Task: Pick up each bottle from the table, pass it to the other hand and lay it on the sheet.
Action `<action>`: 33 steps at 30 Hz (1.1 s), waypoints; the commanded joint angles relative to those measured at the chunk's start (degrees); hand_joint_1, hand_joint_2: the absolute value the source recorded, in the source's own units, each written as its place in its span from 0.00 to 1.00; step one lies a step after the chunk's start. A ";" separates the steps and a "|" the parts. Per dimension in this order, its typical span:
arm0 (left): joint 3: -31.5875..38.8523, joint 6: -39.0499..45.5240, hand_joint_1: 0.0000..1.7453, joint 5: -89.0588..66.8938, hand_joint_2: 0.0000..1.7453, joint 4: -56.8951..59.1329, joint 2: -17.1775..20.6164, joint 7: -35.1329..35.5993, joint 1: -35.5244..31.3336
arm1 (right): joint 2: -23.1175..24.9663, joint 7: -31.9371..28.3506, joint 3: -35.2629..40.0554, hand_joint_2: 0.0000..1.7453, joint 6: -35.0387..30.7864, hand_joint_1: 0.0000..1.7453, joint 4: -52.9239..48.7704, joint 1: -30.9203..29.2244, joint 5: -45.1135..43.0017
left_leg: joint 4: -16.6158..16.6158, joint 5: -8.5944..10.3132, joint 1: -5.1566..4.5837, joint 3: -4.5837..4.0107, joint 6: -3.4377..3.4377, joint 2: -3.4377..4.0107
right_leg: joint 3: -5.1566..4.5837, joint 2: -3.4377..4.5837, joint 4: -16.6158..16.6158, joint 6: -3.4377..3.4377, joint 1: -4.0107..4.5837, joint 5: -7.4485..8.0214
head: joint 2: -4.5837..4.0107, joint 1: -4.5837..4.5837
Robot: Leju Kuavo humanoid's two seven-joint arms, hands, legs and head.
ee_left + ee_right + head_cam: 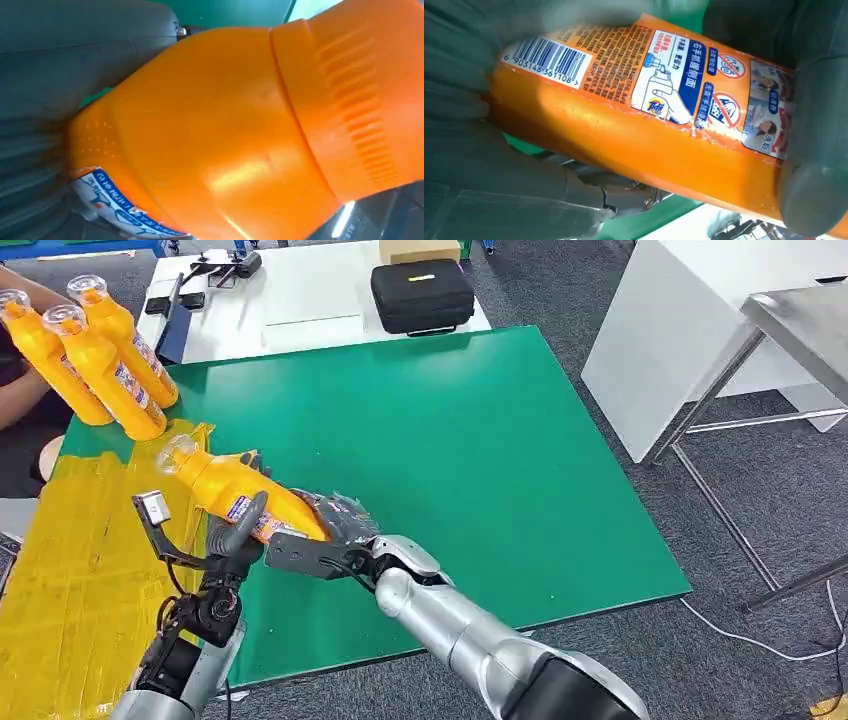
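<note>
A: What can we read on the orange bottle [634, 130]?

B: In the right wrist view its label carries the Tide logo, a barcode numbered 6 903148 361108, Chinese text and two red prohibition circles. The left wrist view gives us the ribbed orange shoulder and a blue-and-white label edge instead.

A: And where do we place it?

B: From the head view, tilted above the near left of the green table [480, 460], clear cap toward the yellow sheet [80, 570]. Our right hand [335, 525] clasps its base end; our left hand [235, 535] has its fingers wrapped round the middle. So both grip it.

A: Anything else?

B: Three more orange bottles [95, 355] at the far left, upright, beside a person's arm; a black case [422, 295] beyond the table.
</note>
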 commanded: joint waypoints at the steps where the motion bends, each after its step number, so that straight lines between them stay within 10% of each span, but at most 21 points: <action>1: 0.52 -0.30 1.00 0.04 1.00 0.72 -0.20 0.11 -3.97 | 0.48 -0.71 5.60 1.00 2.64 1.00 3.19 0.91 0.25 | -0.01 -0.09 0.06 0.21 -0.05 -0.11 | 0.27 -0.16 -0.03 -0.02 0.07 -0.13 | 0.00 0.02; 13: 1.99 2.52 1.00 -3.78 1.00 -3.50 0.99 -2.73 -1.87 | -3.40 2.29 0.95 1.00 -1.68 1.00 3.08 -0.80 -1.05 | -0.01 -0.06 0.05 0.18 -0.04 -0.13 | 0.24 -0.19 -0.04 -0.01 0.06 -0.10 | 0.00 0.02; 14: 1.55 7.11 1.00 -8.59 1.00 -4.10 1.64 -4.22 -1.96 | -4.31 2.46 -0.92 1.00 -1.76 0.02 2.46 -1.02 -1.99 | 0.01 -0.12 0.06 0.33 -0.05 -0.17 | 0.40 -0.25 -0.03 0.00 0.08 -0.18 | 0.00 -0.02; 16: 2.11 12.80 1.00 -13.97 1.00 -5.36 1.70 -4.53 -2.10 | -6.62 2.84 -4.16 1.00 -0.60 0.00 0.53 -1.36 -2.92 | 0.01 -0.10 0.05 0.28 -0.04 -0.20 | 0.36 -0.28 -0.02 0.00 0.07 -0.17 | 0.00 0.02; 17: 1.44 19.94 1.00 -20.38 1.00 -5.87 2.29 -6.30 -2.23 | -7.21 3.00 -6.53 0.00 -1.95 0.00 -0.73 -1.06 -4.13 | 0.00 -0.04 0.04 0.15 -0.02 -0.23 | 0.23 -0.28 -0.03 0.01 0.06 -0.11 | 0.00 -0.02; 26: 5.34 51.07 1.00 -52.02 1.00 -4.71 8.28 -8.57 -4.40 | -15.85 -1.74 -18.52 0.00 -1.36 0.00 -17.94 2.88 -11.00 | 0.10 -0.15 -0.01 0.34 -0.04 -0.39 | 0.47 -0.41 0.09 0.02 0.04 -0.25 | 0.00 0.04; 33: 34.13 52.85 1.00 -103.13 1.00 -2.73 2.81 -10.15 -6.12 | -16.41 -2.32 -20.44 0.00 -0.54 0.00 -26.05 5.79 -12.17 | 0.02 -0.09 -0.03 0.22 -0.03 -0.09 | 0.25 -0.10 0.01 0.01 0.01 -0.10 | 0.00 0.00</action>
